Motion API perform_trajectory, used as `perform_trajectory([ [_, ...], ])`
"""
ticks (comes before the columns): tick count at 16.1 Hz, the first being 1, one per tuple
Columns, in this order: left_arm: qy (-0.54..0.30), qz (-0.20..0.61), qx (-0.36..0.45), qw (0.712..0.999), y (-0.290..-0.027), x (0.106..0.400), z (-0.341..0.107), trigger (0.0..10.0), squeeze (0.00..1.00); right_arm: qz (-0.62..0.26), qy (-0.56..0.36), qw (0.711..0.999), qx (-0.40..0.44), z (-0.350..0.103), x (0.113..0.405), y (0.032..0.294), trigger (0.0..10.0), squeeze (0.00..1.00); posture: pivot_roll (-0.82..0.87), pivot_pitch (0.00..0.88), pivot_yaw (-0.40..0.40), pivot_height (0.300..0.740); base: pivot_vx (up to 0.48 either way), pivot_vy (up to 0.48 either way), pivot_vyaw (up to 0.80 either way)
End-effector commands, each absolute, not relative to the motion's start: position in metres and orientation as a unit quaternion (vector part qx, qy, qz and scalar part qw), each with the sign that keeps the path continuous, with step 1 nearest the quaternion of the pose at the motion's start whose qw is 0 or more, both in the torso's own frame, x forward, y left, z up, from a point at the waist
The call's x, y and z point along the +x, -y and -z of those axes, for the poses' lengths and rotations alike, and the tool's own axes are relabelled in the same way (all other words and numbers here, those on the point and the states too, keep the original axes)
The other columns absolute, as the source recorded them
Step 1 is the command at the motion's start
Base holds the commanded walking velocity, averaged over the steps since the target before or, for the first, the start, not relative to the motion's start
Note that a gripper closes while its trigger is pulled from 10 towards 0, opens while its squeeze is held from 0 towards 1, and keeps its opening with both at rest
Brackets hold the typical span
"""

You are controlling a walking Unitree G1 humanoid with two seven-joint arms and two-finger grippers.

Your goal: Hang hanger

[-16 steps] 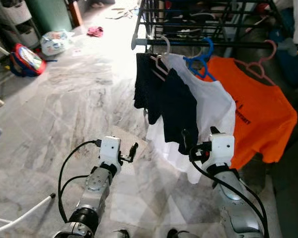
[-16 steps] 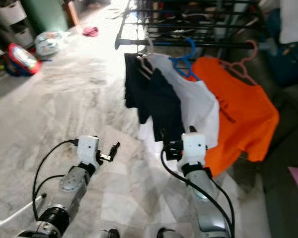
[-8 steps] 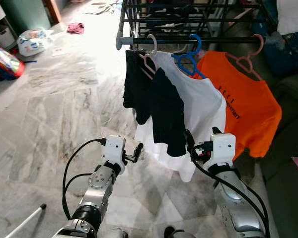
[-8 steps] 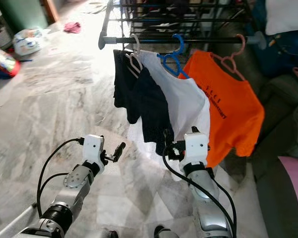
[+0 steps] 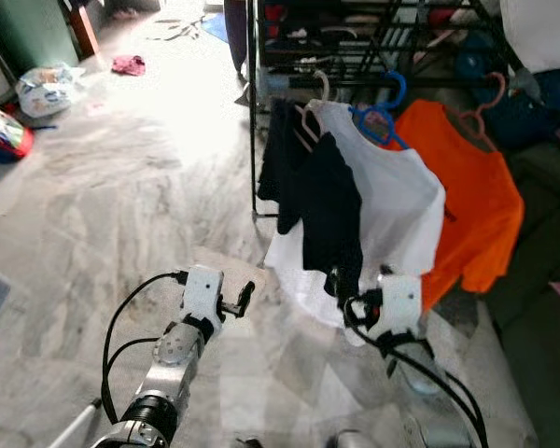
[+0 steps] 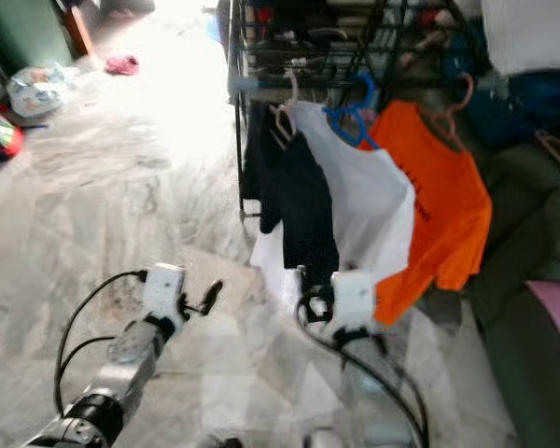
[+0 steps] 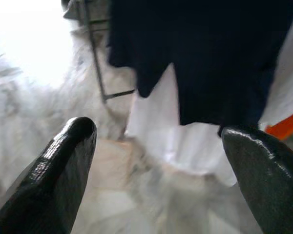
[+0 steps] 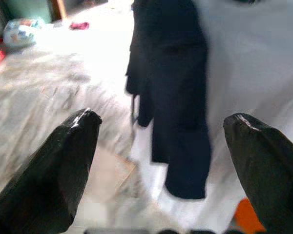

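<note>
A black drying rack (image 5: 355, 42) stands ahead with clothes hung on its front rail. A dark garment (image 5: 322, 201) hangs on a pink hanger (image 5: 306, 119), a white shirt (image 5: 401, 201) on a blue hanger (image 5: 385, 105), and an orange shirt (image 5: 476, 210) on another pink hanger (image 5: 493, 93). My left gripper (image 5: 244, 298) is held low over the marble floor, open and empty, left of the clothes. My right gripper (image 5: 335, 280) is open just below the dark garment's hem, with nothing between its fingers (image 8: 73, 146).
A dark sofa (image 5: 541, 289) lies at the right. A white plastic bag (image 5: 42, 79), a red bag (image 5: 2, 131) and a pink cloth (image 5: 128, 63) lie on the floor at far left. A pale floor patch (image 5: 229, 269) sits before the rack.
The whole view has shifted and the rack now sits a little farther off. Both arms show lower in the picture. Both grippers are still open and empty.
</note>
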State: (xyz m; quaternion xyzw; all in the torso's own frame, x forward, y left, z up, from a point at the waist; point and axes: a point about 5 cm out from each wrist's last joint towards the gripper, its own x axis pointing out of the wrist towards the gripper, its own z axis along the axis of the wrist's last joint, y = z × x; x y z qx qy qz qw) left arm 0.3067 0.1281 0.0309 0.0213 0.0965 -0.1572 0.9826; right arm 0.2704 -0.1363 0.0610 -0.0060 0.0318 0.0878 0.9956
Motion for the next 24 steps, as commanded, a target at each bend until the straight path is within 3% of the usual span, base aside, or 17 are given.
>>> perform_trajectory([
  [1, -0.108, 0.164, 0.027, 0.980, -0.125, 0.303, -0.026, 10.0, 0.00, -0.088, -0.050, 0.995, -0.009, -0.050, 0.266, 0.142, 10.0, 0.00, -0.08, 0.148, 0.030, 0.740, 0.000, 0.360, 0.00],
  [4, -0.121, 0.168, 0.047, 0.977, -0.127, 0.299, -0.019, 10.0, 0.00, -0.092, -0.079, 0.993, -0.009, -0.033, 0.260, 0.146, 10.0, 0.00, -0.08, 0.143, 0.032, 0.740, 0.000, 0.000, 0.23],
  [8, -0.204, 0.145, 0.081, 0.965, -0.141, 0.277, 0.011, 10.0, 0.00, -0.093, -0.143, 0.985, -0.011, 0.000, 0.248, 0.152, 10.0, 0.00, -0.08, 0.133, 0.032, 0.740, 0.000, 0.000, 0.68],
  [17, -0.328, 0.126, 0.146, 0.925, -0.161, 0.242, 0.048, 10.0, 0.00, -0.068, -0.296, 0.953, -0.007, 0.050, 0.225, 0.167, 10.0, 0.00, -0.06, 0.120, 0.022, 0.740, 0.000, 0.000, 0.00],
  [24, -0.382, 0.135, 0.173, 0.898, -0.163, 0.224, 0.062, 10.0, 0.00, -0.082, -0.375, 0.923, 0.005, 0.067, 0.212, 0.153, 10.0, 0.00, -0.05, 0.087, 0.007, 0.740, 0.000, -0.078, 0.00],
])
